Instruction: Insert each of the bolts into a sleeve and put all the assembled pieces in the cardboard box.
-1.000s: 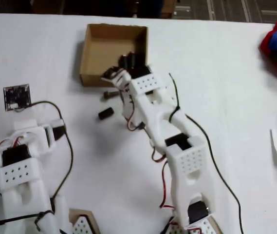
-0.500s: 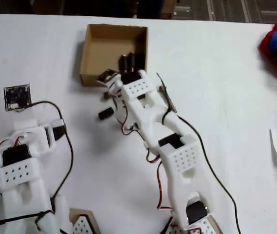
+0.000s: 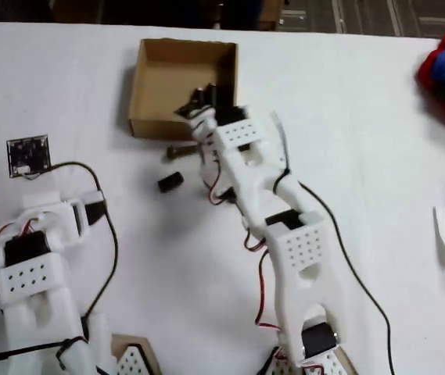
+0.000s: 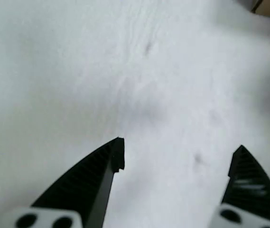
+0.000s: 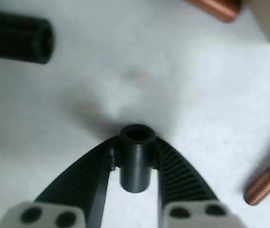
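Between right gripper's (image 5: 135,147) fingertips, pinched tight: black sleeve (image 5: 135,167); close by, copper bolt (image 5: 261,184); left gripper (image 4: 181,144) spread open.

Bolt (image 5: 216,6) cropped at frame edge; second bolt (image 5: 266,179) likewise; loose sleeve (image 5: 16,35) partly cropped.

No text, number or label can be read anywhere, tbh. A pattern is carried by the small dark square card (image 3: 27,155) on the table (image 3: 378,156), but it can't be made out.

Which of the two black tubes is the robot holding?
The sleeve pinched in the right gripper; the other sleeve lies loose on the table.
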You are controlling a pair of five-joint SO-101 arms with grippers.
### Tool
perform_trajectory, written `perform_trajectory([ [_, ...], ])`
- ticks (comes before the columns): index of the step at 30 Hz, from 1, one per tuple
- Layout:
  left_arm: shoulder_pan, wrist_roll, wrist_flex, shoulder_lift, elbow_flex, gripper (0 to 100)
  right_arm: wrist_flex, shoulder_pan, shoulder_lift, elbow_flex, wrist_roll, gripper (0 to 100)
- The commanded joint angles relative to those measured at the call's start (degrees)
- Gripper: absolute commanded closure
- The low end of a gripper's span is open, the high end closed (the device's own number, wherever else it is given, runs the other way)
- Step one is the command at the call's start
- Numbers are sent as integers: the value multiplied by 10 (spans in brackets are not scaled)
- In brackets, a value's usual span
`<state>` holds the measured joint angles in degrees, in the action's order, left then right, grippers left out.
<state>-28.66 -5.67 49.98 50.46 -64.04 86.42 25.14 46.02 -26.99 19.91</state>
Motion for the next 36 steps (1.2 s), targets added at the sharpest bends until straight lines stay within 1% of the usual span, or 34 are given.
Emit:
perform_trajectory([
  [1, -4, 3, 4, 12, 16, 642, 20, -2, 9, 6, -2, 976],
  [10, -4, 3, 4, 12, 15, 642, 39, -3, 9, 5, -1, 976],
  [15, -4, 3, 4, 12, 15, 642, 60, -3, 8, 5, -1, 904],
  [20, -4, 3, 4, 12, 15, 642, 60, -2, 8, 5, 0, 936],
  [23, -4, 3, 4, 12, 15, 642, 69, -2, 8, 5, 0, 933],
  [28, -4, 3, 4, 12, 16, 642, 77, -3, 8, 5, 0, 873],
  [36, -4, 3, 4, 12, 16, 642, 76, -3, 9, 6, 5, 868],
])
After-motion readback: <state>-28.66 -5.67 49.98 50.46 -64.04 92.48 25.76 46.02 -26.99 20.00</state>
